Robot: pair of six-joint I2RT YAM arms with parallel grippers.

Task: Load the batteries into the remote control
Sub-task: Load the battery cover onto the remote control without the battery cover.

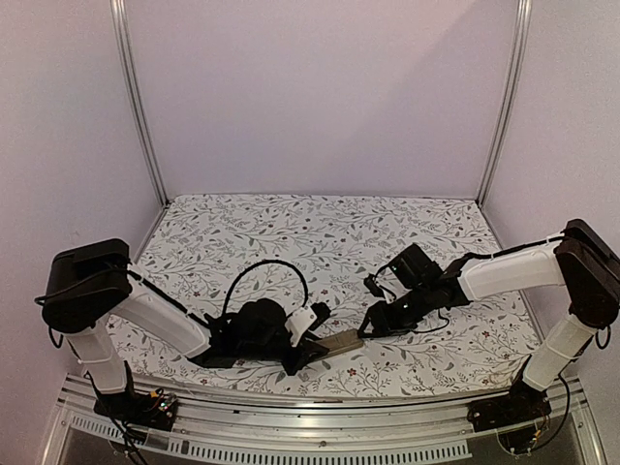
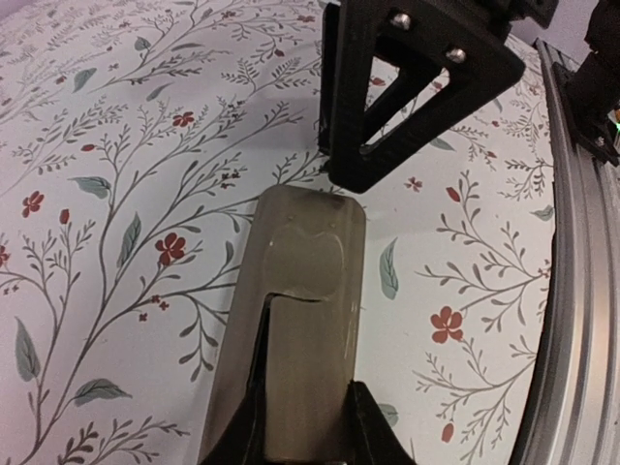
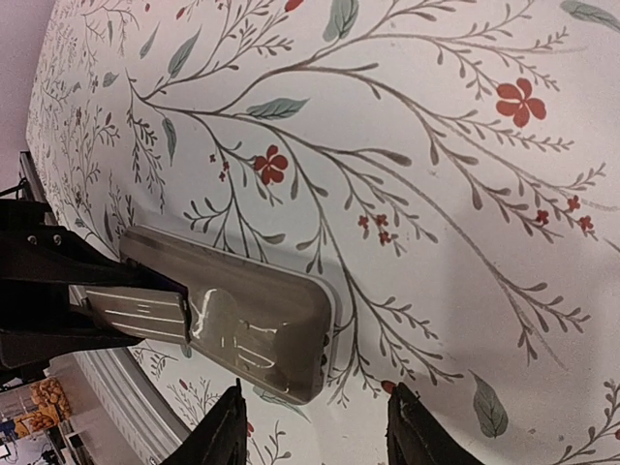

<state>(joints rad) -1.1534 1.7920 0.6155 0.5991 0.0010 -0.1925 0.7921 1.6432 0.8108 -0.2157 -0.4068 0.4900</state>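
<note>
The remote control [image 1: 341, 343] lies back-up on the floral cloth near the front edge. Its tan-grey back shows in the left wrist view [image 2: 305, 242] and in the right wrist view [image 3: 262, 310]. A flat ribbed cover piece [image 3: 136, 308] sits over the recess, slightly askew, with a dark gap along one side [image 2: 254, 368]. My left gripper [image 2: 305, 426] is shut on this cover, one finger in the gap. My right gripper [image 3: 315, 431] is half open at the remote's rounded far end [image 1: 373, 320]; one of its fingers [image 2: 407, 87] shows just beyond that end. The batteries are hidden.
An aluminium rail [image 2: 581, 291] runs along the table's near edge, close to the remote. A black cable [image 1: 271, 266] loops over the left arm. Frame posts [image 1: 136, 97] and pale walls stand at the back and sides.
</note>
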